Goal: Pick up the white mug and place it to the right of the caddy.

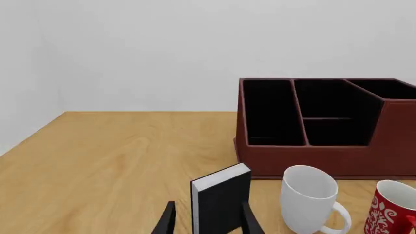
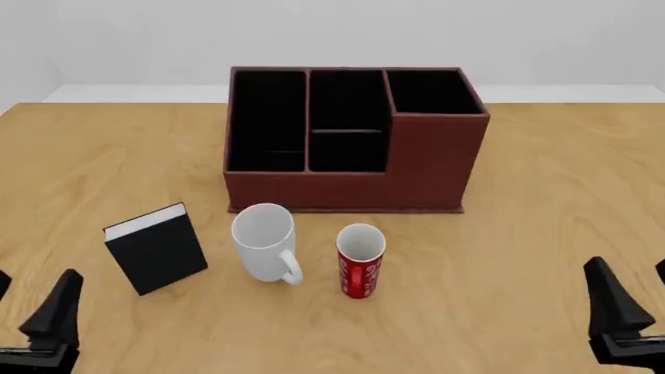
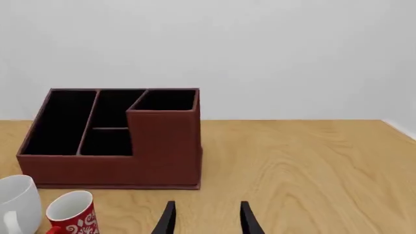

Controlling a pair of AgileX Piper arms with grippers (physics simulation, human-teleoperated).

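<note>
front view: bare table (image 2: pixel 550 202) right of caddy (image 2: pixel 353 140).

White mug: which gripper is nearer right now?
Left. The left gripper sits near the table's near-left edge, past the black book from the white mug. The right gripper is farther, beyond the red mug.

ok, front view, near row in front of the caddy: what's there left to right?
black book → white mug → red mug. All three stand apart on the table, none touching. The caddy sits behind them, spanning from about the white mug's left edge past the red mug.
</note>
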